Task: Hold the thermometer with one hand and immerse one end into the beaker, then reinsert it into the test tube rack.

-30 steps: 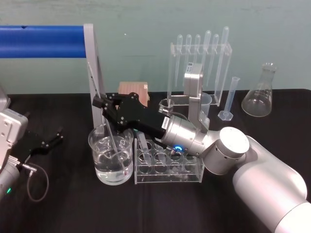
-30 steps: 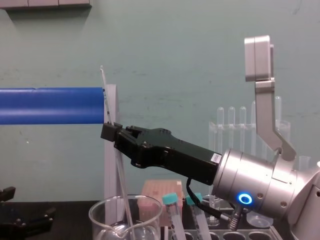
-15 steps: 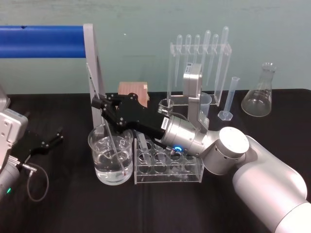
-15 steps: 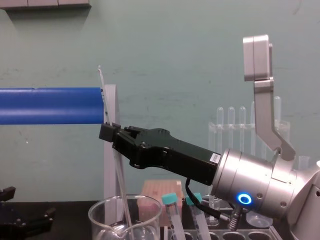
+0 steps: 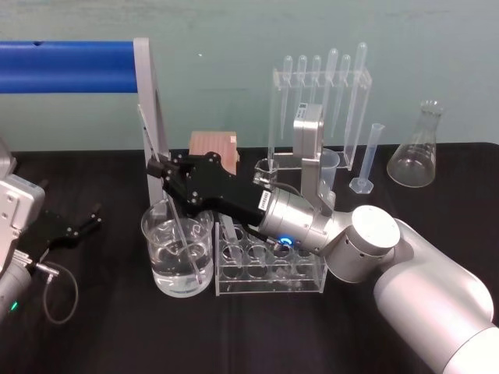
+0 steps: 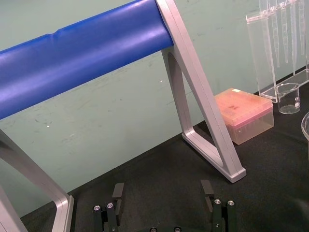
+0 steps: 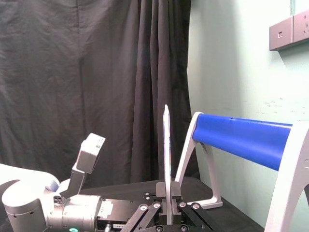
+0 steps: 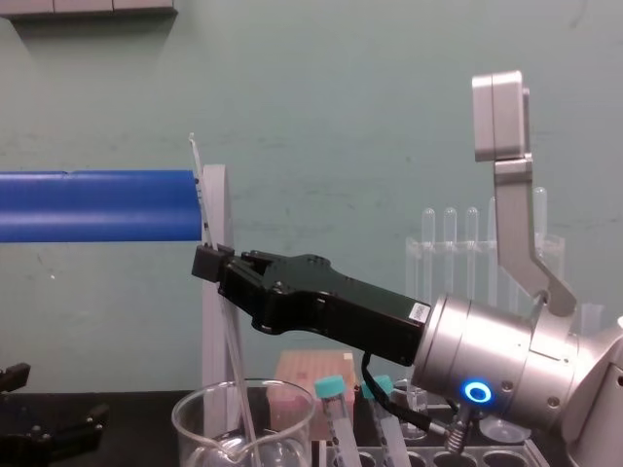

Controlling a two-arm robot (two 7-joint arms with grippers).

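The thermometer [image 5: 178,220], a thin clear glass rod, leans with its lower end in the water of the wide glass beaker [image 5: 160,251]. My right gripper [image 5: 159,169] is shut on the rod above the beaker's rim. In the chest view the thermometer [image 8: 201,187] rises above the right gripper [image 8: 208,263] and runs down into the beaker [image 8: 195,428]. The right wrist view shows the thermometer [image 7: 166,154] upright between the shut fingers. The test tube rack [image 5: 310,282] stands right of the beaker. My left gripper [image 6: 163,193] is parked, open and holding nothing, at the table's left [image 5: 74,228].
A blue bar on a grey frame [image 5: 148,101] stands close behind the beaker. A clear pipette stand [image 5: 321,101], a small plastic beaker [image 5: 330,165], a graduated cylinder [image 5: 371,156] and a conical flask [image 5: 416,149] line the back right. A pinkish box [image 5: 212,142] sits behind the gripper.
My right gripper has hardly moved, still holding the thermometer in the beaker. The left arm has not moved.
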